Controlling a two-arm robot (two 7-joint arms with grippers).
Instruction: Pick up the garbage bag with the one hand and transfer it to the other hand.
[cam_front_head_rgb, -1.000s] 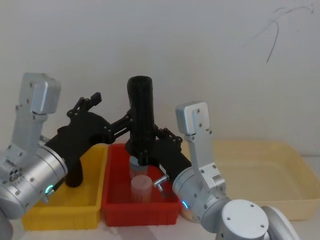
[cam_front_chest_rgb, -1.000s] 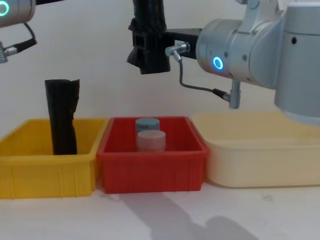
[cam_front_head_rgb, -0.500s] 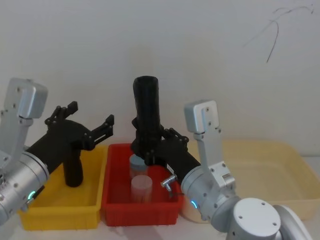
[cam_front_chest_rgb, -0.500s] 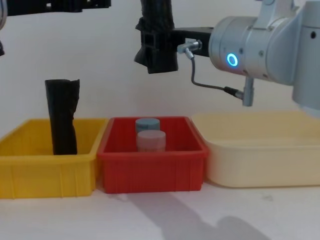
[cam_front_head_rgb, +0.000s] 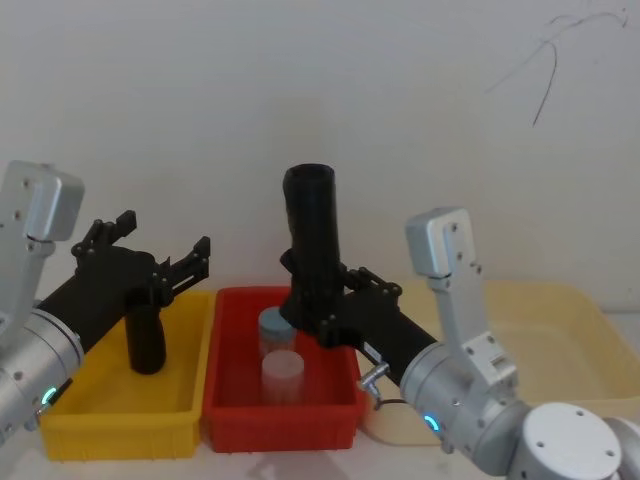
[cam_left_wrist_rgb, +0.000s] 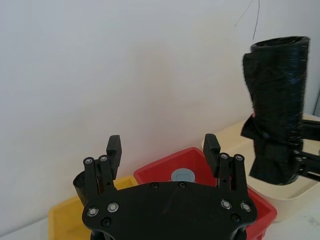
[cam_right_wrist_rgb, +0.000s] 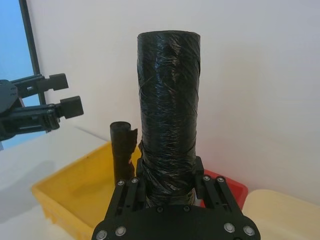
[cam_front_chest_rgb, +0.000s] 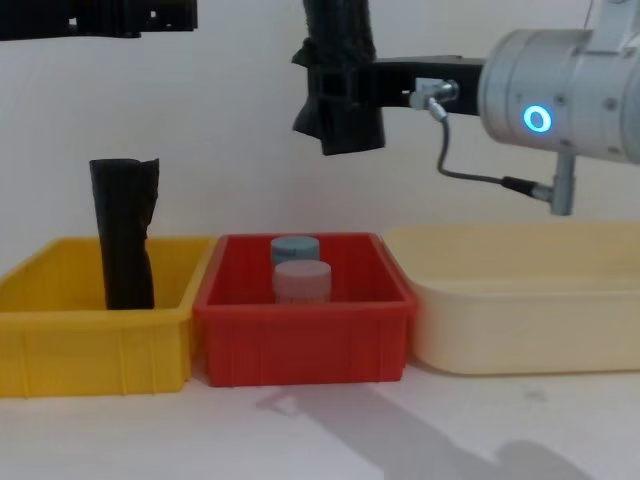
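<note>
Garbage bag: the garbage bag (cam_front_head_rgb: 312, 245) stands upright in the air above the right part of the red bin (cam_front_head_rgb: 280, 422), with its flared end hanging below the grip.
Right gripper: the right gripper (cam_front_head_rgb: 318, 308) reaches in from the right and is clamped around the bag's lower part.
Left gripper: the left gripper (cam_front_head_rgb: 165, 233) has its fingers spread wide with nothing between them. It is high over the yellow bin (cam_front_head_rgb: 120, 418), left of the bag and apart from it.
Open room: there is open air between the left fingertips and the bag. In the chest view a tall gap separates the bag's bottom end from the bin rims.
Edges: the yellow bin, the red bin and the cream tray (cam_front_head_rgb: 565, 300) sit side by side from left to right, rims close together. Two small cylinders (cam_front_head_rgb: 280, 355) stand in the red bin.
Cut off: the chest view's top edge crops the bag's upper end and most of the left gripper.
Hidden: in the head view the left gripper covers the top of the slim black roll (cam_front_head_rgb: 146, 342) in the yellow bin. In the chest view the bin wall hides that roll's foot, and in the head view the right arm covers the tray's near left corner.
</note>
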